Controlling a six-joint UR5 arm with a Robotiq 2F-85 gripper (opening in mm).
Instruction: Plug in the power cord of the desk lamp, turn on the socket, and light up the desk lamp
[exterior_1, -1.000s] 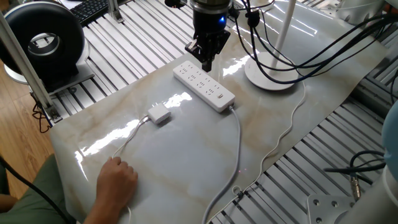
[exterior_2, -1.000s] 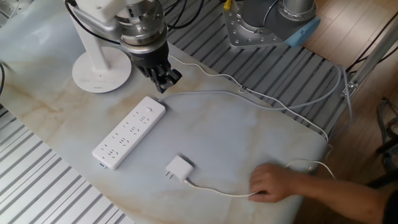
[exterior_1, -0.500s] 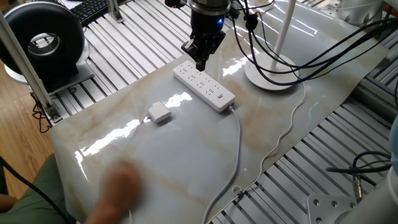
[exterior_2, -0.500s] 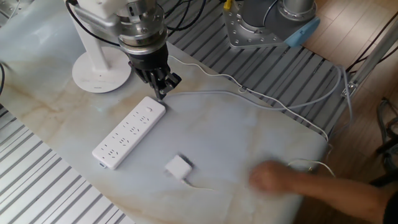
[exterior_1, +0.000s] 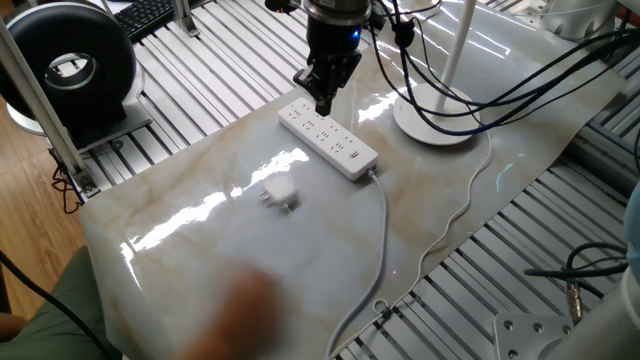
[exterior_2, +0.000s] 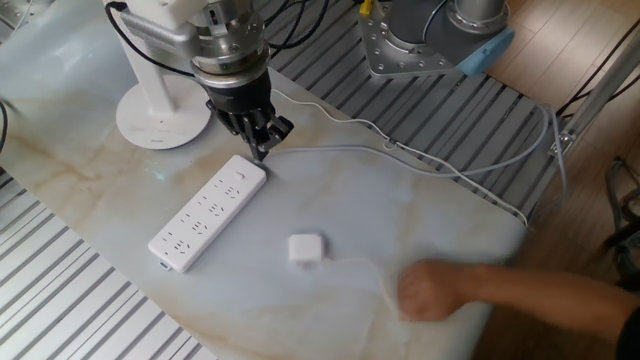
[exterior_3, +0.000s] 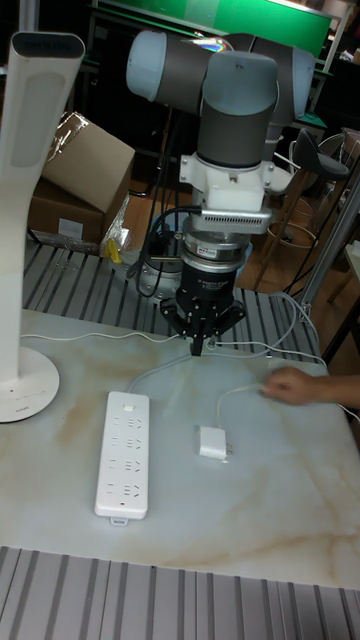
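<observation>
1. power cord plug lies loose on table, right of socket, apart.
2. Looks light, rigid box on limp cable; grip the boxy sides, likely slippery.
3. End effector hovers over socket's end, fingers nearly together, holding nothing.
4. Human hand touches cord.

Two fixed cameras are looking down from adjacent sides; the tall one is facing the arm, all sharing the tabletop.
</observation>
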